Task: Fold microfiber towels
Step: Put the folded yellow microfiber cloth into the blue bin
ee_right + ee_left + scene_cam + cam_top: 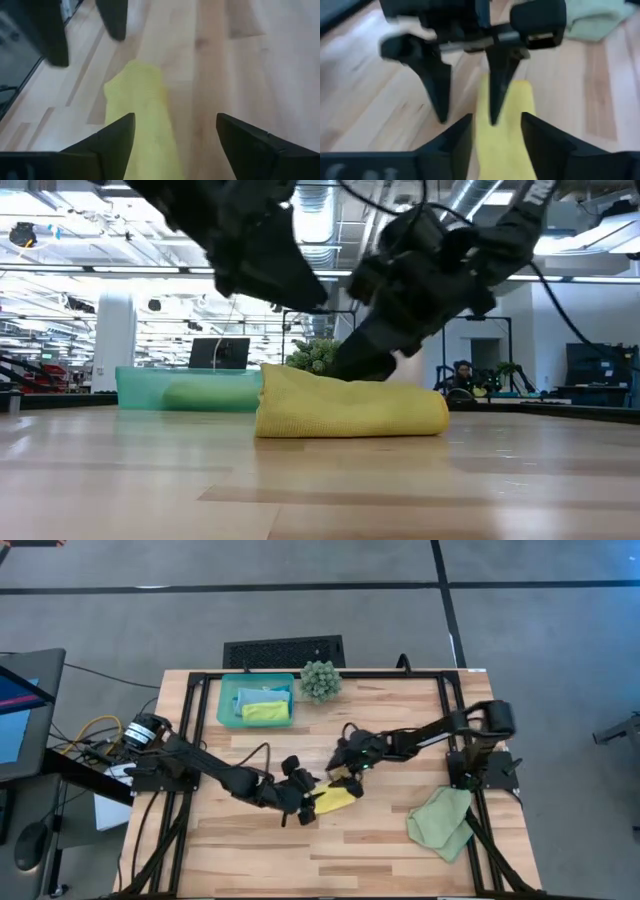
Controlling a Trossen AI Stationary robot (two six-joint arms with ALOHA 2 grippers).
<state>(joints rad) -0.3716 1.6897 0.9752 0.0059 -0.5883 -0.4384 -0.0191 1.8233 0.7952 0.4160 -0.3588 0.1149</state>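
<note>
A yellow microfiber towel [337,802], folded into a thick narrow strip, lies flat on the wooden table [300,860] near its middle. My left gripper [308,802] hovers open just above the towel's left end, with the strip [502,135] showing below and between its fingers. My right gripper [345,772] stands open at the towel's far end, its fingers pointing down at a slant. A pale sage green towel [442,822] lies crumpled at the table's right edge. A light blue and a lime green towel [262,710] lie in the teal tray [228,700]. My right gripper has one fingertip at the yellow towel's far end [512,90]. I cannot tell whether it touches the cloth. My left gripper is raised clear of the towel in the low view and touches nothing.
A spiky green ball plant [320,680] stands at the far edge beside the tray. The black frame rails [190,740] run along the table's left and right sides. Bare wood lies in front of the yellow towel, toward the near edge.
</note>
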